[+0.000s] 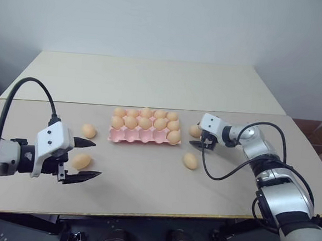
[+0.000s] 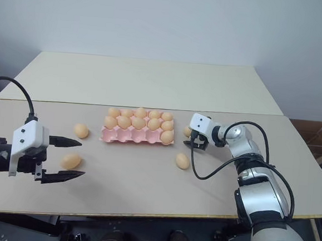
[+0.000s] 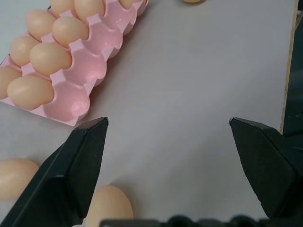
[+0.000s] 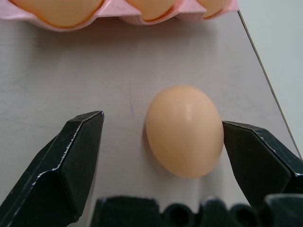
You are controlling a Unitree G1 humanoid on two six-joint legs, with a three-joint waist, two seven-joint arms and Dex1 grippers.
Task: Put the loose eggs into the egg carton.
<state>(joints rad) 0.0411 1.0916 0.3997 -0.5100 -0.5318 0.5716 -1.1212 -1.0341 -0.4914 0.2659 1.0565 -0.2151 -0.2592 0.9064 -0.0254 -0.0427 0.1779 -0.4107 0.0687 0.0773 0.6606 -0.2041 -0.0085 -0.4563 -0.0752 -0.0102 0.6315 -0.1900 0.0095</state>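
The pink egg carton [image 1: 133, 135] lies mid-table with several eggs in its back cups and bare cups along its near row. Two loose eggs lie left of it: one [image 1: 89, 130] near the carton's left end, another [image 1: 81, 160] closer to me. My left gripper [image 1: 95, 160] hovers open over that nearer egg, which sits below its fingers. Right of the carton, my right gripper [image 4: 162, 120] is open around a third loose egg [image 4: 184, 130] resting on the table, one finger [image 4: 258, 163] close against its side. Another loose egg [image 1: 190, 161] lies nearer the front.
A second table [image 1: 153, 81] butts against the far side along a seam. A cardboard box [image 1: 316, 135] stands beyond the right edge. Black cables loop from both wrists. Bare tabletop [image 1: 140, 174] lies between the carton and the front edge.
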